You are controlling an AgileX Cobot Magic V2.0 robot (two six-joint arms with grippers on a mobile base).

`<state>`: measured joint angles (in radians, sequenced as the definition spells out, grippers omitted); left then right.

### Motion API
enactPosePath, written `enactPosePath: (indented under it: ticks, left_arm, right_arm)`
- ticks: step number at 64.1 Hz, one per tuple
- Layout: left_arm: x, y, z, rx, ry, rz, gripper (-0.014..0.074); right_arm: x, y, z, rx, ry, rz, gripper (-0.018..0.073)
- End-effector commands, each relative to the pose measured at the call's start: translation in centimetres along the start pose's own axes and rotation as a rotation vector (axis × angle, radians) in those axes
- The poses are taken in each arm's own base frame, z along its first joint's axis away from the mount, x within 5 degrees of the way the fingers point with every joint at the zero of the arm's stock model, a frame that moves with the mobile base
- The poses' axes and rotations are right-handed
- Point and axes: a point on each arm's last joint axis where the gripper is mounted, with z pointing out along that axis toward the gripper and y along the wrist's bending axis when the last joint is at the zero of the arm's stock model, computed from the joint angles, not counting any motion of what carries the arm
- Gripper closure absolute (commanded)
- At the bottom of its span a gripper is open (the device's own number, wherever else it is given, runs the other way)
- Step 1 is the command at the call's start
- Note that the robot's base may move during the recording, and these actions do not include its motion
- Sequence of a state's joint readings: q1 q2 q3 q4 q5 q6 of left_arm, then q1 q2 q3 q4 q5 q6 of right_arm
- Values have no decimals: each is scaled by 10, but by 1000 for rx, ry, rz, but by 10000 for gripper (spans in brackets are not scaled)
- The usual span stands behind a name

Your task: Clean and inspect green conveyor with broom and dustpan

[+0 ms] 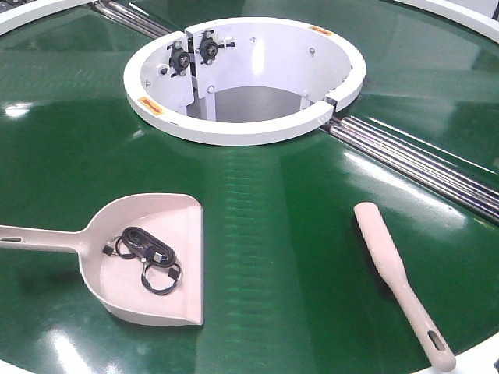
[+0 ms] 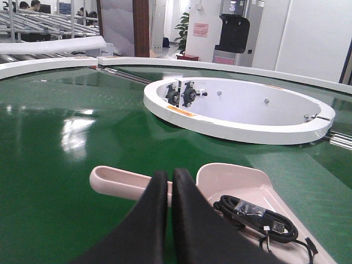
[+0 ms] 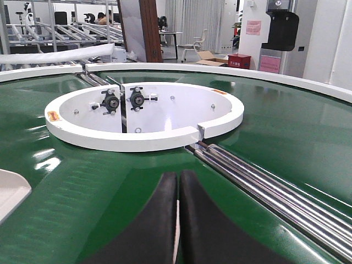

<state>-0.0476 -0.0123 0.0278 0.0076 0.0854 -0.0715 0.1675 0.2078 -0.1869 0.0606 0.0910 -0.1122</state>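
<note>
The green conveyor [image 1: 281, 234] fills the front view. On its left lies the pale pink dustpan [image 1: 181, 212], mouth to the right and handle reaching the left edge, with a coiled black cable [image 1: 148, 253] inside. The pink broom [image 1: 386, 241] rests on the belt at the right, handle end toward the near rim. Neither gripper shows in the front view. My left gripper [image 2: 169, 174] is shut, hovering just short of the dustpan [image 2: 231, 179] handle. My right gripper [image 3: 179, 175] is shut; a thin pale sliver shows through the gap between its fingers.
A white round hub [image 1: 234, 132] with two black bearings stands at the belt's centre. Silver rollers [image 1: 421, 160] run in a seam from the hub to the right; a second seam runs to the back left. A corner of the dustpan [image 3: 11, 192] shows at the left of the right wrist view.
</note>
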Motion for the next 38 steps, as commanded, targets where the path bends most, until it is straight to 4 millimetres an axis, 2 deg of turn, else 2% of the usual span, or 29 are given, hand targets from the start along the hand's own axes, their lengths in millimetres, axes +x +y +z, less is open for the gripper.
enactPosePath:
  ticks: [1, 7, 18, 33, 38]
  left_arm:
    - [-4, -1, -1, 11, -72, -13, 603]
    - [-4, -1, -1, 11, -72, -13, 603]
    - [-4, -1, -1, 11, -72, -13, 603]
    - [-4, -1, -1, 11, -72, -13, 603]
    - [-4, -1, -1, 11, -71, -13, 603]
  right_arm:
    - [-14, -1, 0, 14, -87, -11, 568]
    - [-8, -4, 1, 56, -64, -71, 568]
    - [15, -13, 1, 185, -47, 3, 568]
    - [46, -8, -13, 189, -137, -58, 568]
    - [49, -7, -16, 190, -124, -42, 568]
